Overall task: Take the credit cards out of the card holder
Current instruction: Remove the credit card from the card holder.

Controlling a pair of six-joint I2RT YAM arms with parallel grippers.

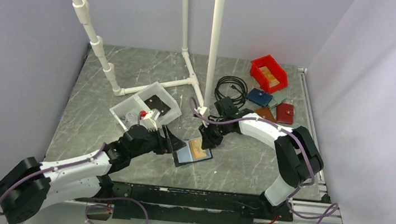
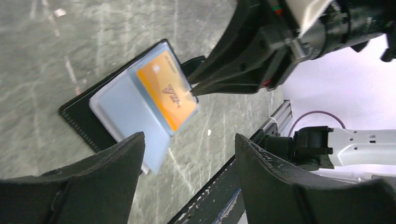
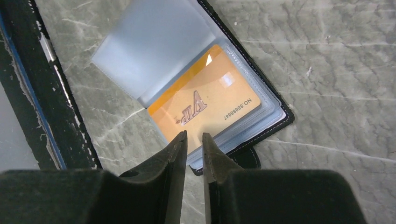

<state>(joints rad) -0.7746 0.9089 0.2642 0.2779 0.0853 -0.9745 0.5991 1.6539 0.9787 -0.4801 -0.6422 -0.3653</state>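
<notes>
Extraction of the first card is the step in hand. The card holder (image 2: 77, 119) lies open on the table (image 3: 336, 70), near its front edge and between the two arms. The right end effector (image 3: 194, 136) has its tips at the outer long edge of the gold card (image 3: 205, 105). Its fingers stand almost together, with only a thin gap between them. I cannot tell whether the card edge is already pinched in that gap.

The left end effector (image 2: 189, 140) hovers just beside the holder with its fingers wide apart, holding nothing.

For the next move, I judge that the right fingers must stay at the holder's outer edge while the left fingers go to the card's exposed inner long edge. The holder is light and may slide with the card, so the right arm probably needs to press it down.

The holder is a flat black case with pale stitching along the border. A clear grey-blue window (image 3: 149, 51) is folded up from the page holding the card. Only one card is visible; whether another sits under it I cannot say.
</notes>
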